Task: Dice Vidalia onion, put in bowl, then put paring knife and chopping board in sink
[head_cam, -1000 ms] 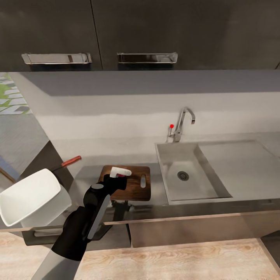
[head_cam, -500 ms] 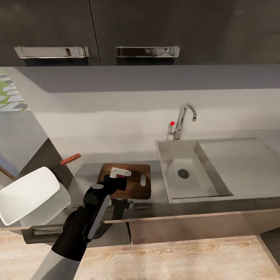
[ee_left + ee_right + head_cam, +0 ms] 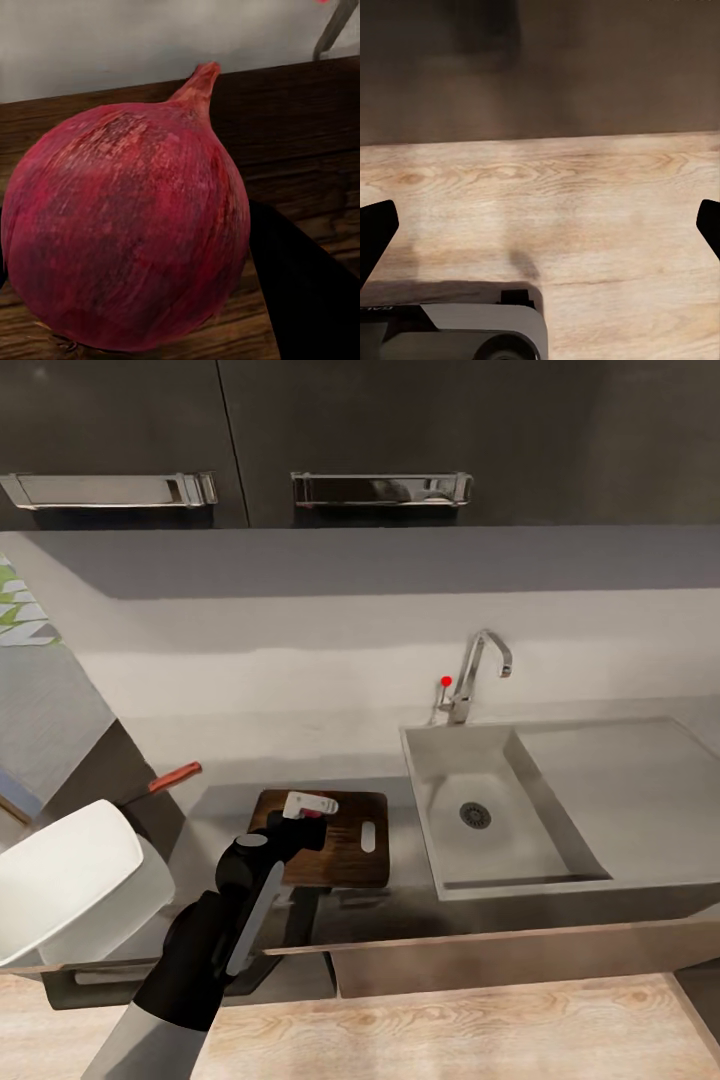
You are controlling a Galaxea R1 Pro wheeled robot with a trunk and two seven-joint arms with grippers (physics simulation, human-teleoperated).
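Grey countertop (image 3: 240,815) (sink (image 3: 470,850) inset): chopping board (image 3: 345,855), paring knife (image 3: 165,780), bowl (image 3: 65,880).

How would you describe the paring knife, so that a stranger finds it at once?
Start at the sink and follow the countertop leftward past the chopping board. The paring knife lies behind the white bowl. Its slim reddish-brown handle sets it apart.

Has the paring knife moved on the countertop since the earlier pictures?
No. The paring knife lies as before, just off the far left corner of the chopping board. The slight shift in the picture is the camera's.
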